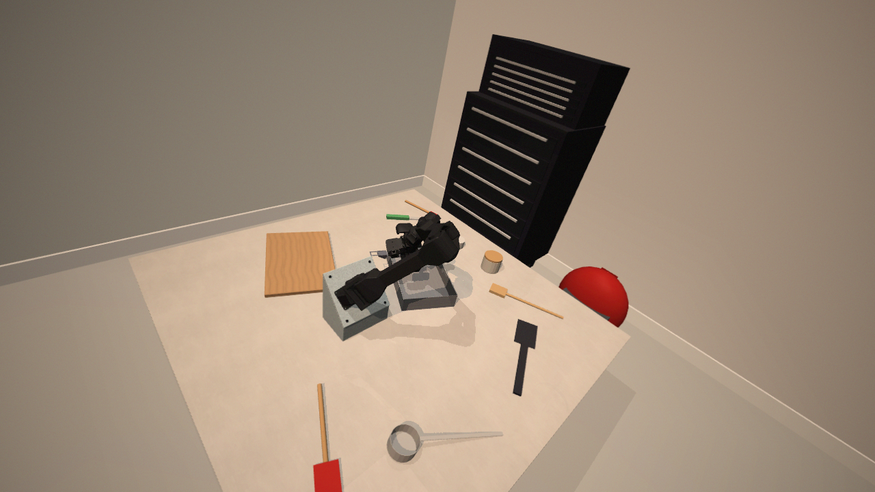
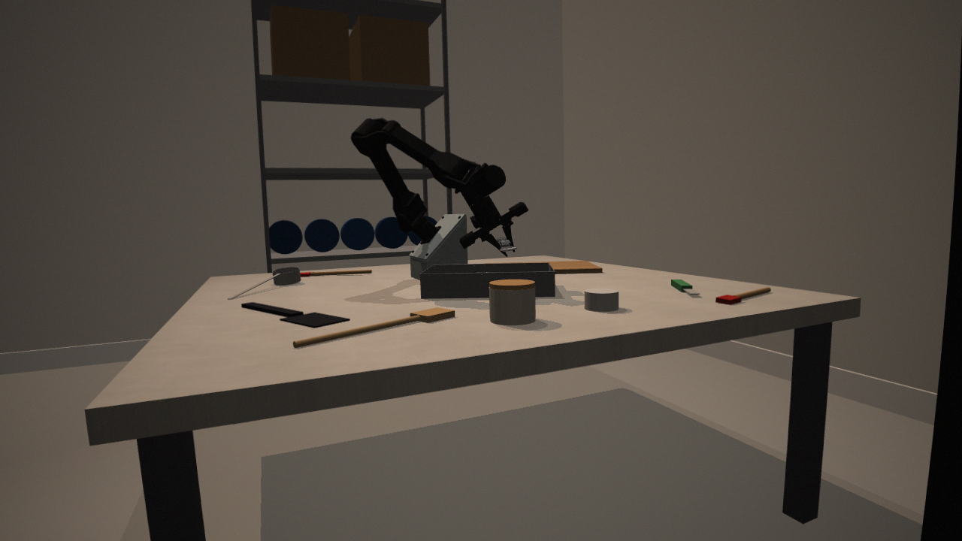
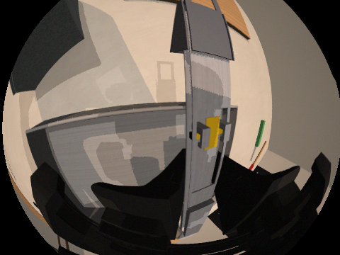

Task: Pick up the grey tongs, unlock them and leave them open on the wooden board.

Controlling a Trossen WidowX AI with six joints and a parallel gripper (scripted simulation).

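Observation:
My gripper is shut on the grey tongs, one finger on each side of their arms. The tongs hang above the roasting tin, with a gap over its rim in the exterior view. Their arms look close together. The yellow lock piece shows near the hinge in the wrist view, and the hinge end points toward the wooden board. The far tips are mostly hidden by the fingers. Whether the lock is released cannot be told.
The grey arm base stands between the tin and the board's near corner. A wooden-lidded jar and a low grey can stand beyond the tin. A green-handled tool lies farther off.

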